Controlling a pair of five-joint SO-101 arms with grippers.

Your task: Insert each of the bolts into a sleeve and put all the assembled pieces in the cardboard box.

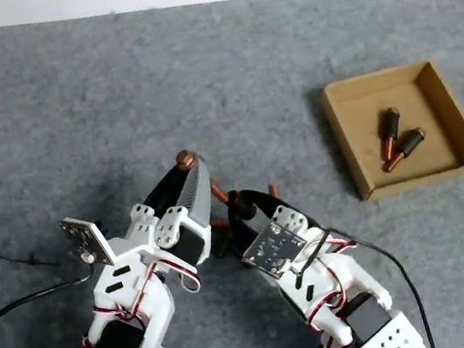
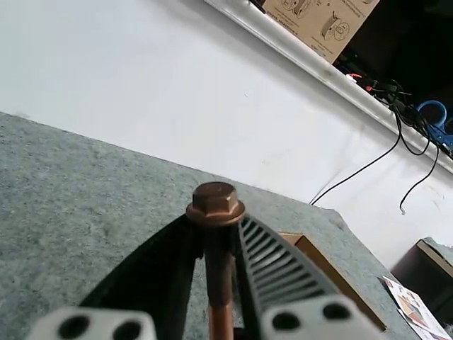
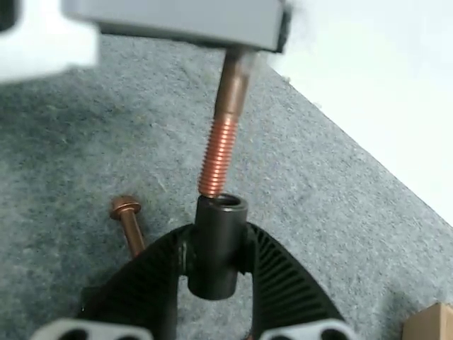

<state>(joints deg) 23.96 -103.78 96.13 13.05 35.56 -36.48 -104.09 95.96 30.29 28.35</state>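
Note:
My left gripper (image 1: 191,180) is shut on a copper bolt (image 2: 215,205), whose hex head sticks up above the fingers and whose threaded end (image 3: 219,159) points down out of them. My right gripper (image 3: 216,248) is shut on a black sleeve (image 3: 220,216), held upright just beneath. The bolt's tip sits at the sleeve's open mouth. Both grippers meet at the table's middle, in front of the arms. The cardboard box (image 1: 345,134) at the right holds two assembled pieces (image 1: 389,133) (image 1: 405,148).
A loose copper bolt (image 3: 129,223) lies on the grey carpet beside the sleeve. More copper bolt ends (image 1: 274,190) show around the right gripper. A black cable (image 1: 7,258) lies at the left. The box's corner (image 3: 433,322) is near.

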